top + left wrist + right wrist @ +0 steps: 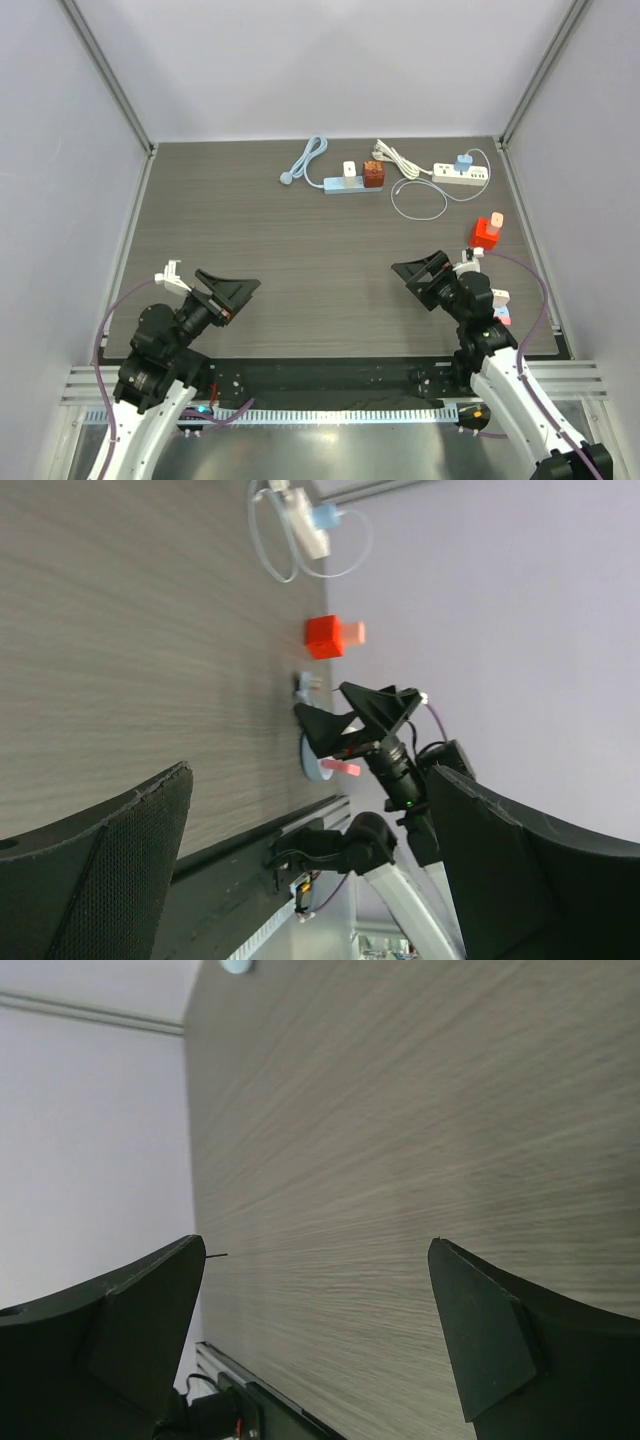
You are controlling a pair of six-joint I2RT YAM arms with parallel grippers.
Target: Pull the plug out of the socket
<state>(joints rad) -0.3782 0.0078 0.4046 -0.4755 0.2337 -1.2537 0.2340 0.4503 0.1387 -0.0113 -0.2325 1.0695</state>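
Top external view takes in a dark wood-grain table (330, 250) walled in pale grey, with both arms drawn back at its near edge. Along the far edge lie two strips. A blue power strip (352, 186) sits just right of centre, carrying a white plug (349, 169) and, just to its right, a brown plug (373, 174). A white power strip (460, 176) lies further right, carrying a blue plug (463, 161). A blue cable (308, 158) curls off the blue strip to the left, and a white cable (418, 203) loops on the table between the two strips. A red block (486, 233) with a pale pink top stands between the white strip and the right arm, roughly on the line from that arm to the strip. A few small white, pink and blue pieces (499, 303) lie beside the right wrist. The left wrist view looks sideways across the table and catches the right arm, the red block and the white strip with its blue plug; the blue strip shows only from above. The right wrist view gives mostly wood grain, with a pale blue round shape (236, 965) at its top edge. The left gripper (232, 293) and right gripper (422, 278) are held over the near half of the table, angled inward toward each other. Their jaws are spread wide with nothing between them, well apart from either strip.
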